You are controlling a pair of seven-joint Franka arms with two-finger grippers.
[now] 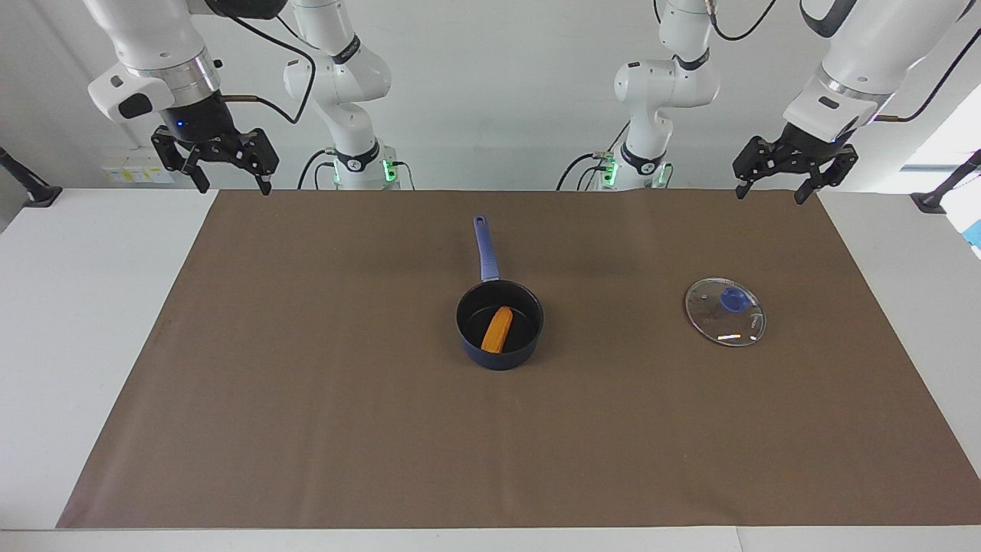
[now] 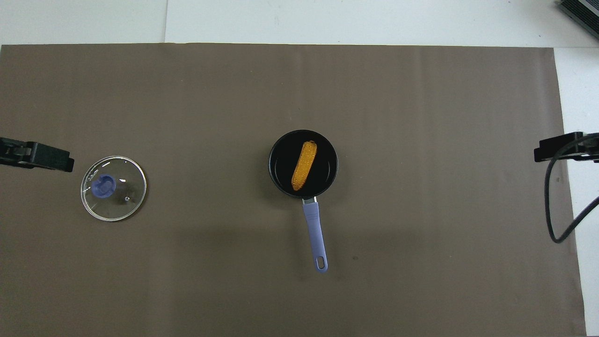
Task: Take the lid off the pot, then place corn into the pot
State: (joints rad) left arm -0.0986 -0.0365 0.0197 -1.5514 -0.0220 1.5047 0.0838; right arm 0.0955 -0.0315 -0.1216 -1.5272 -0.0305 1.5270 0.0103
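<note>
- lying in the pot [image 1: 500,325], the corn [image 1: 497,330] sits well apart from both claws
- left claw [image 1: 775,192] and right claw [image 1: 234,186] hang spread, empty
- lid [image 1: 725,311] rests on the surface, toward the left arm's end
- overhead, both claws are cut off

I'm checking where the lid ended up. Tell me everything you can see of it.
The lid is a round clear glass disc with a thin metal rim and a blue knob at its centre. It lies flat, knob up, on the brown mat, off the pot, toward the left arm's end. Nothing touches it.
</note>
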